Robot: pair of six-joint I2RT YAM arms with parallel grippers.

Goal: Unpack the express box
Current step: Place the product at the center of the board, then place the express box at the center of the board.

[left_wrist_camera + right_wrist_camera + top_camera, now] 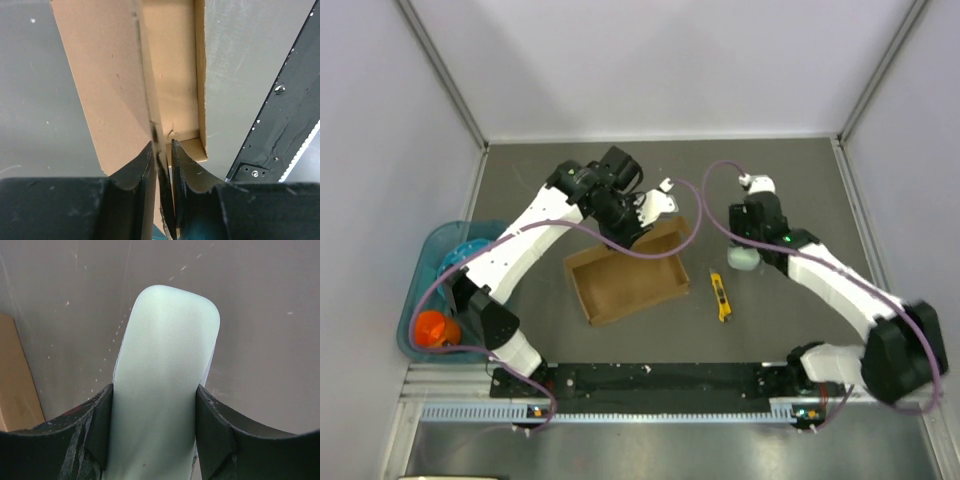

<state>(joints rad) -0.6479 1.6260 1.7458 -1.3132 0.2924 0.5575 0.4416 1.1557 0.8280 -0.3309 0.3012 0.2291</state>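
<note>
left claw (162, 150): clamps express box (620, 285) edge | right claw (155, 405): holds pale-green object (167, 340) | bin (428, 255): orange item (435, 327)

**Both arms, seen from my remote station.** The left arm (535, 225) and right arm (830, 275) have white shell links joined by black joint housings, the bulkiest being at the right shoulder. A lilac cable (650, 254) trails loosely along each arm from base to wrist. A small green light (787, 238) glows on the right forearm. In my wrist views the left gripper (161, 150) and right gripper (155, 395) have matte black fingers, scuffed with pale specks. The left pair tapers to points, and the right pair does too.
</note>
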